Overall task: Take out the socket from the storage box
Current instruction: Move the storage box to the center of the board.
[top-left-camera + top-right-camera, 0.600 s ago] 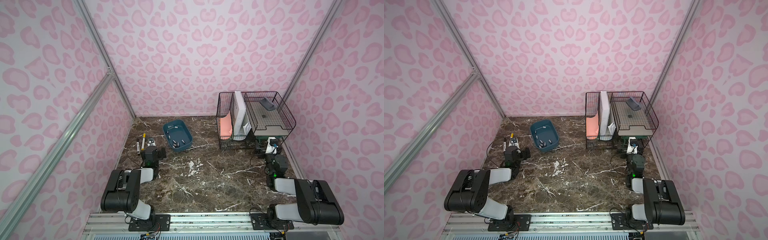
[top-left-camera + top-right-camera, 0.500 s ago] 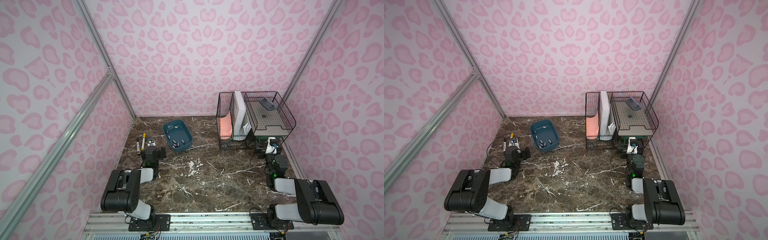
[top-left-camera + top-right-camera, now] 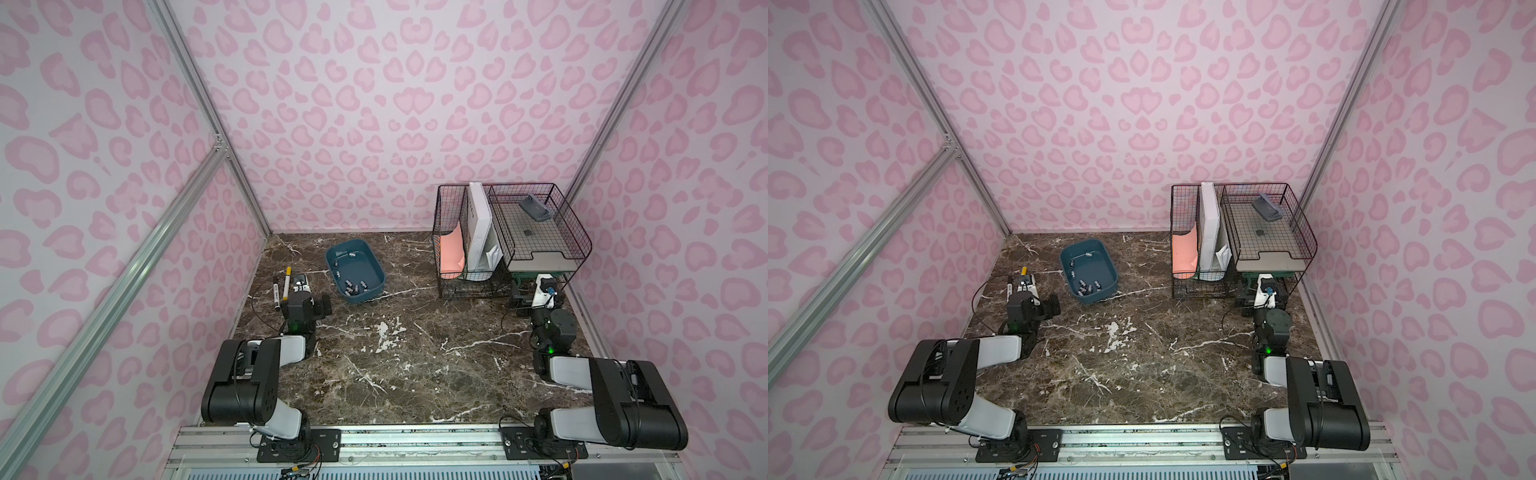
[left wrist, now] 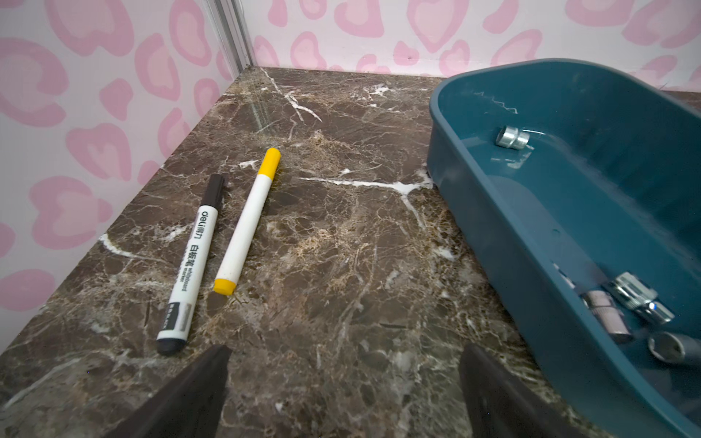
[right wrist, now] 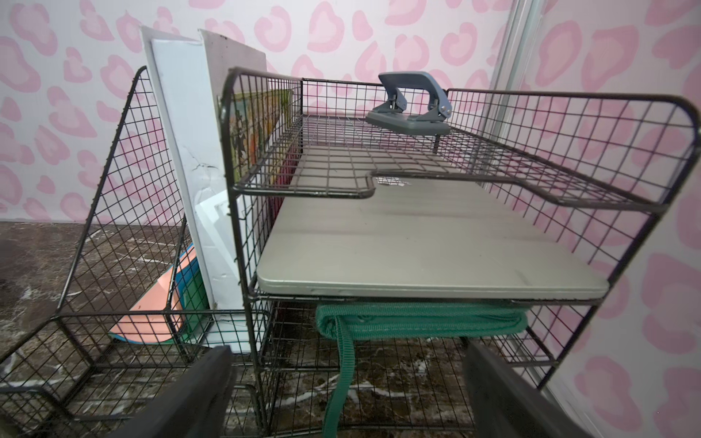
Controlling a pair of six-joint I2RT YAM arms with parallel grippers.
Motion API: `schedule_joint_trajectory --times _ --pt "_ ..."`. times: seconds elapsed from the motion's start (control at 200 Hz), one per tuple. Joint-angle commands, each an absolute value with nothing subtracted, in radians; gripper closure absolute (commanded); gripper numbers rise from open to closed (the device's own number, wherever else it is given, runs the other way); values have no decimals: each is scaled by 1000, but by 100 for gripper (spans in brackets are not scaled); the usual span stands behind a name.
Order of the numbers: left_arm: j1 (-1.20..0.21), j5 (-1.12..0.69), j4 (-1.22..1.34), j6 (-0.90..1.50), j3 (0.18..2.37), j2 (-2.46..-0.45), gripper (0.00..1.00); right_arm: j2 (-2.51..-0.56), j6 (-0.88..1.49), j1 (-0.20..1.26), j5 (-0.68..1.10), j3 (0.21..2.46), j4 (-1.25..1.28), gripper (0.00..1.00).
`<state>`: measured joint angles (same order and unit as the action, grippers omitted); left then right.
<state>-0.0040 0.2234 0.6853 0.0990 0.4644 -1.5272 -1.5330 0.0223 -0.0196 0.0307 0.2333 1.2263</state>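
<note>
No shift since earlier: left gripper [image 4: 345,352] spread, empty, just beside the storage box [image 4: 493,227] of sockets [image 4: 637,294]; right gripper [image 5: 347,352] spread.

I'm in a lab test booth: pink-print panels [image 3: 374,104] on aluminium struts [image 3: 198,83], marble-look bench [image 3: 415,374], my arms [image 3: 245,382] bolted to a rail [image 3: 415,442] at bottom.

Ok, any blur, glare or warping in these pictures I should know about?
Left wrist view: marker print sharp, bright glints on the sockets, jaws blurred at the edge. Right wrist view: wire rack looks splayed by the wide lens, jaws soft. Both top views: even light, sockets tiny.
</note>
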Motion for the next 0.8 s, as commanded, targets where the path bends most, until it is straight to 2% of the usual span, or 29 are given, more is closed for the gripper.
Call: schedule_joint_trajectory --times 0.0,0.43,0.54,0.645,0.705,0.795 --pt "-3 219 690 93 465 -1527 1 -1533 24 -18 34 239 1232 1" --pt "-7 231 694 88 463 -1516 1 -1483 32 -21 20 213 1236 1" --pt "-51 305 420 66 583 -1419 1 -1354 36 -21 10 250 1039 1" --pt "-69 325 279 98 670 -1332 2 -1222 57 -17 2 268 870 1" --pt "-70 315 148 178 762 -1303 1 -1135 94 -17 -25 262 788 1" --pt "-70 339 -182 364 984 -1337 1 -1004 224 -17 -89 321 537 1"
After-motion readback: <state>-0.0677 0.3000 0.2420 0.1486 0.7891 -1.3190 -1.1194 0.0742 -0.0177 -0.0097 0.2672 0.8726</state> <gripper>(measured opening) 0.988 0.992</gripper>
